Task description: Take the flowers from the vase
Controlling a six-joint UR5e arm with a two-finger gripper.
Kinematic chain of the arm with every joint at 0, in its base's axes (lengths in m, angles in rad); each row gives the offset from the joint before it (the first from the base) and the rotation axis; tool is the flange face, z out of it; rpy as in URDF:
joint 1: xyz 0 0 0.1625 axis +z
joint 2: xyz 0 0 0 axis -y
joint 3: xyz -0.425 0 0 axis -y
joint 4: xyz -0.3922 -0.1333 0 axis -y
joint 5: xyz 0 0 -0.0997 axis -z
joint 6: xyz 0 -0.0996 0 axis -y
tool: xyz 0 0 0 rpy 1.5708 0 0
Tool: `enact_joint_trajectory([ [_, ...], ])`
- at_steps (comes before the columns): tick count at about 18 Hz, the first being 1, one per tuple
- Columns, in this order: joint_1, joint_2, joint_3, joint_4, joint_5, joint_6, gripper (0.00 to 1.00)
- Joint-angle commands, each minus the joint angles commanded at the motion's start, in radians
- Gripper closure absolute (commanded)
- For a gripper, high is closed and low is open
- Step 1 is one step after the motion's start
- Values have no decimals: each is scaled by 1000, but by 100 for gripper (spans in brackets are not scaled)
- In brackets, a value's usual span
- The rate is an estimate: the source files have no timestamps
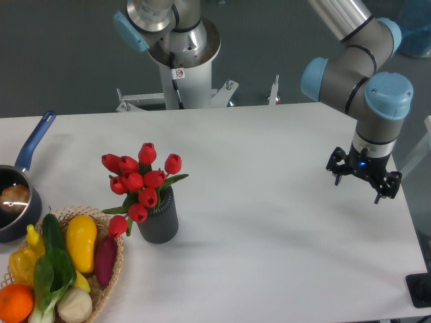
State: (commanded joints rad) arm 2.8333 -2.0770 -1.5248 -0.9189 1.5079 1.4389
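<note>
- The end effector [363, 176] hangs over the white counter [269, 235] at about 3 o'clock, holding nothing. It is fully open.
- The red tulips [140, 183] stand in the dark ribbed vase [159, 219] at about 9 o'clock, well apart from it.
- A crooked pull could tip the vase, I think.
- The wicker basket [116, 269] holds vegetables; the blue-handled saucepan [19, 192] holds something pale.

No text, brand or number can be read. A small white sticker with a red mark [178, 73] sits on the white robot base column [182, 84], too small to make out.
</note>
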Motion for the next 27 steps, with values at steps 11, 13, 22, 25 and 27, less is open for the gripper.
enact_joint_trajectory([
  [11, -12, 29, -44, 9, -12, 0, 0],
  [13, -15, 40, -86, 14, -12, 0, 0],
  [22, -43, 161, -254, 20, -335, 0, 0],
  [25, -57, 186, -297, 17, -489, 2, 0],
  [27, -67, 207, -324, 17, -576, 6, 0],
])
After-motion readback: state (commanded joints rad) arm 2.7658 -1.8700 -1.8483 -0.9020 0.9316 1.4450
